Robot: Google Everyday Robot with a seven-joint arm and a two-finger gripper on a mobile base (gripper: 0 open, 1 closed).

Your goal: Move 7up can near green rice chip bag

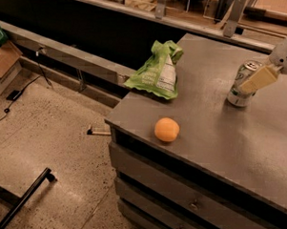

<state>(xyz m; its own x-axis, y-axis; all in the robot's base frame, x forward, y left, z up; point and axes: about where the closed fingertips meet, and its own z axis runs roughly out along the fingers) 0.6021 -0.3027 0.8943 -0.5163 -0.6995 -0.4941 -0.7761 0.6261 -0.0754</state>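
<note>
One gripper (247, 85) sits at the 7up can (236, 94), well apart from the green rice chip bag (157, 71) on the bench (214, 143). Whether its jaws clamp the can, I cannot tell. A loose hold could tip it.

From my remote station, I can read no word, brand or number anywhere on the desk (214, 138). The green rice chip bag (155, 71), lying on the desk's left edge nearer the far corner, carries a white label panel (168, 79) of dark print — the lines are too fine for me to make out. The 7up can (236, 94), standing toward the right edge, shows green marks on silver, but no lettering is legible. The gripper (252, 82) is at the can — over its upper right side, by the desk's right edge.
</note>
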